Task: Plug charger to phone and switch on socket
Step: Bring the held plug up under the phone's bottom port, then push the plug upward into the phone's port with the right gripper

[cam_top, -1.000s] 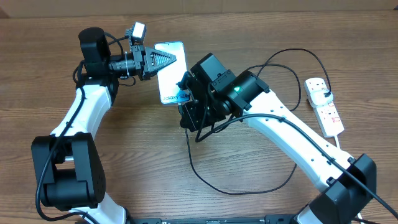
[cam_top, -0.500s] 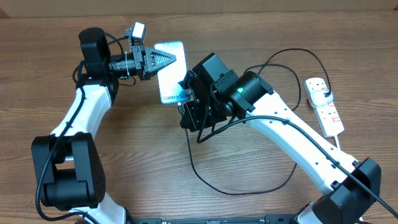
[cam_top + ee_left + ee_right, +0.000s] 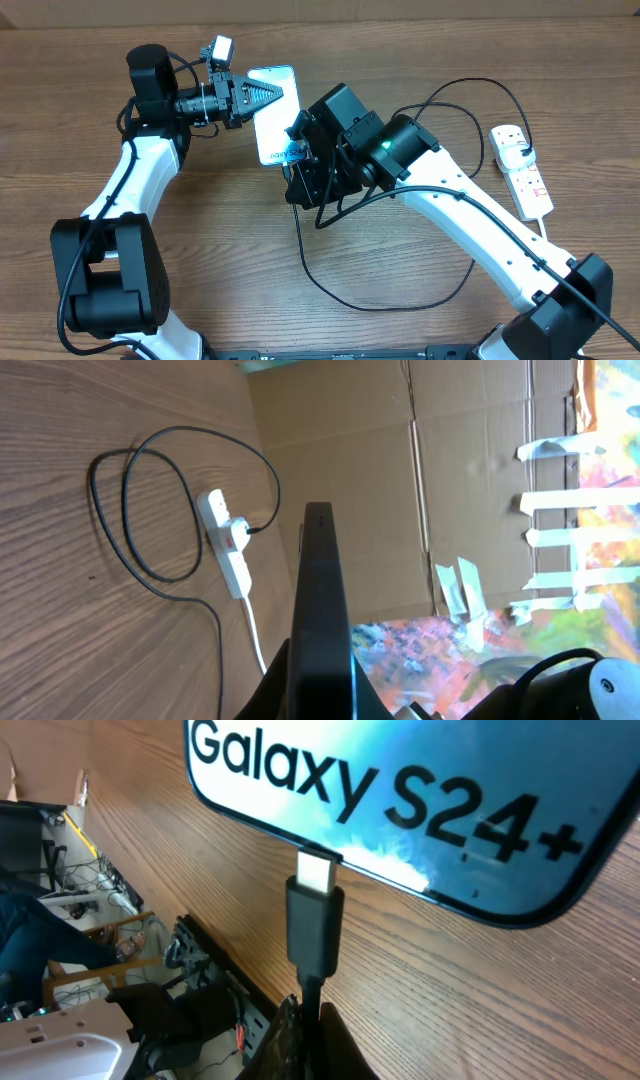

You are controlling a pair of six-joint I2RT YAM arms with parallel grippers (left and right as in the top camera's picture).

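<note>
One table (image 3: 420, 40). Two robot arms reach over it: the left arm (image 3: 130, 190) and the right arm (image 3: 470, 220). Each ends in one gripper, so two in all: the left gripper (image 3: 280, 95) and the right gripper (image 3: 305, 1020), both near the middle. One phone (image 3: 275, 135). One black cable (image 3: 380, 305), with one plug tip (image 3: 316, 915). One power strip (image 3: 530, 185) at the right, carrying one white adapter (image 3: 512, 142) and one white cord (image 3: 253, 630).
</note>
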